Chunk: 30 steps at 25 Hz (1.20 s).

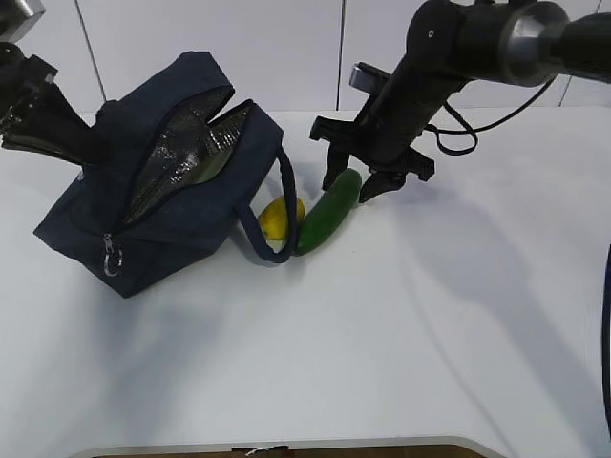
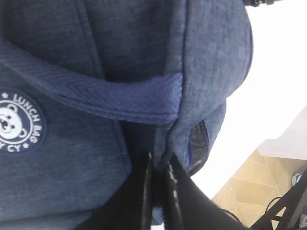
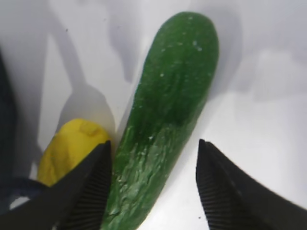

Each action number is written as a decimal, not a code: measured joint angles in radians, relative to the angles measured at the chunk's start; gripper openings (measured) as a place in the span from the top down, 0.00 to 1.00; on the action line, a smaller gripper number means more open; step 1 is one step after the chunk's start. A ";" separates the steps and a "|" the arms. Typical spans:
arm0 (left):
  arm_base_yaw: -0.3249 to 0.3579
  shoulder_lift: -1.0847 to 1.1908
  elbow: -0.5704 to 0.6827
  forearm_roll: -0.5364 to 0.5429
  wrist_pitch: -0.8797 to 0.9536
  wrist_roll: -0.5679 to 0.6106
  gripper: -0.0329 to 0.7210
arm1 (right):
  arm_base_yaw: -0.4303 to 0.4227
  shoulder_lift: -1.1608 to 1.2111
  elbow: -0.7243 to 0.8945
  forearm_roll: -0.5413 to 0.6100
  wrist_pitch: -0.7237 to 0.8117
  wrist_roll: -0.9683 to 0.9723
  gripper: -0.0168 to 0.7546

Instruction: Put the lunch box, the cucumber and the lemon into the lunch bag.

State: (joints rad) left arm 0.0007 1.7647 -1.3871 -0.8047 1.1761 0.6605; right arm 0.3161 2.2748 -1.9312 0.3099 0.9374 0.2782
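The navy lunch bag [image 1: 181,114] lies tilted at the left, its zipper open and silver foil lining showing. My left gripper [image 1: 84,151] is shut on a fold of the bag's fabric [image 2: 165,143] at its far left side; the jaws [image 2: 158,165] pinch it. The dark green cucumber [image 1: 326,215] lies on the table right of the bag, beside the yellow lemon [image 1: 280,218]. My right gripper [image 1: 355,181] is open, straddling the cucumber's [image 3: 168,110] end, the left finger between it and the lemon [image 3: 72,143]. The lunch box is inside the bag.
One bag handle [image 1: 277,239] loops onto the table in front of the lemon. The zipper's ring pull [image 1: 112,260] hangs at the bag's near end. The white table [image 1: 382,363] reaches to its front edge at the bottom.
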 joint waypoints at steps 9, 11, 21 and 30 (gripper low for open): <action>0.000 0.000 0.000 0.014 0.000 0.000 0.97 | 0.009 0.023 -0.031 -0.073 0.035 0.087 0.40; 0.000 0.000 0.000 0.014 0.000 0.000 0.97 | 0.018 0.027 -0.032 -0.076 0.034 0.095 0.40; 0.000 0.000 0.000 0.018 0.000 0.000 0.97 | 0.035 0.029 -0.036 -0.091 0.009 0.128 0.40; 0.000 0.000 0.000 0.019 0.000 0.000 0.97 | 0.040 0.029 -0.036 -0.102 0.004 0.131 0.39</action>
State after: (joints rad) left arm 0.0007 1.7647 -1.3871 -0.7853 1.1761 0.6605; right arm 0.3561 2.3038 -1.9667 0.2077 0.9413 0.4093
